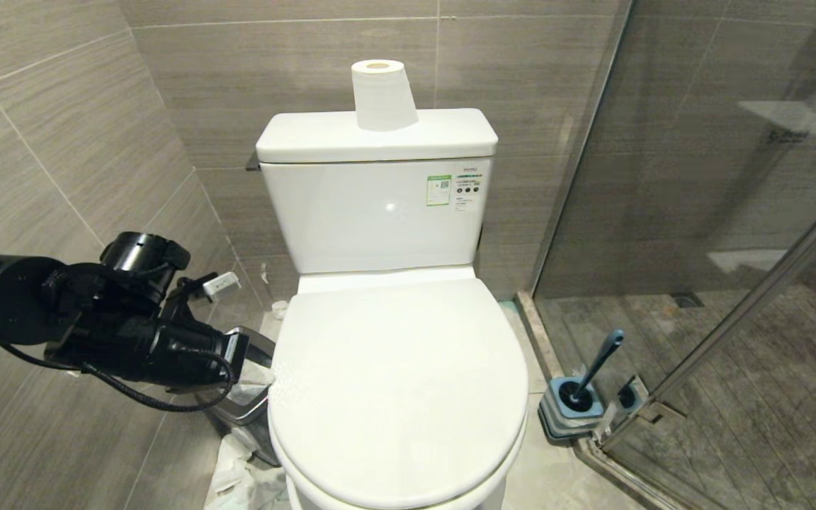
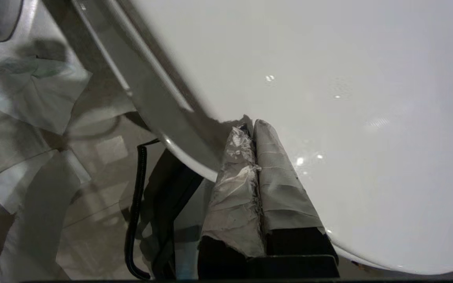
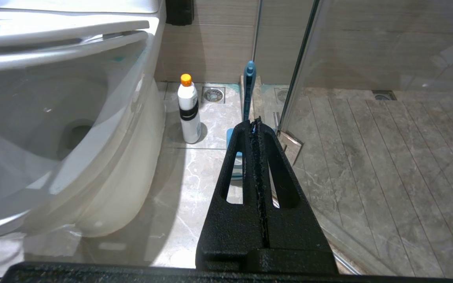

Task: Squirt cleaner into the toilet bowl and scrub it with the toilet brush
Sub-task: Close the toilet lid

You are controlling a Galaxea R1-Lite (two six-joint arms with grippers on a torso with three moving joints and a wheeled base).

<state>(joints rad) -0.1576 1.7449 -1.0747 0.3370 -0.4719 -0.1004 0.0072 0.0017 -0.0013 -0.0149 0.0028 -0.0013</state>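
So, quick rundown of the bathroom right now:

Toilet [image 1: 394, 368]: lid partly raised over the bowl, white tank behind it against the tiled wall, a paper roll [image 1: 382, 94] standing on the tank top.

Left gripper [image 2: 250, 127]: out at the toilet's left side, taped fingers [image 2: 277, 184] pressed together with nothing between them, tips right at the lid's edge. Can't tell if they actually touch it.

Right gripper [image 3: 256, 122]: low by the floor on the toilet's right side, black fingers closed tight, holding nothing, pointing toward the brush.

Brush [image 1: 596, 368]: sitting in its striped holder [image 1: 569, 414] on the floor right of the toilet, just beside the glass shower door [image 1: 720, 212], handle leaning up and to the right.

Bottle [image 3: 188, 110]: white with an orange cap, upright on the floor between toilet base and brush, near the back wall.

Bin [image 1: 248, 386]: steel-rimmed, on the floor left of the toilet, partly behind the left arm, crumpled tissue [image 1: 238, 474] lying around it.
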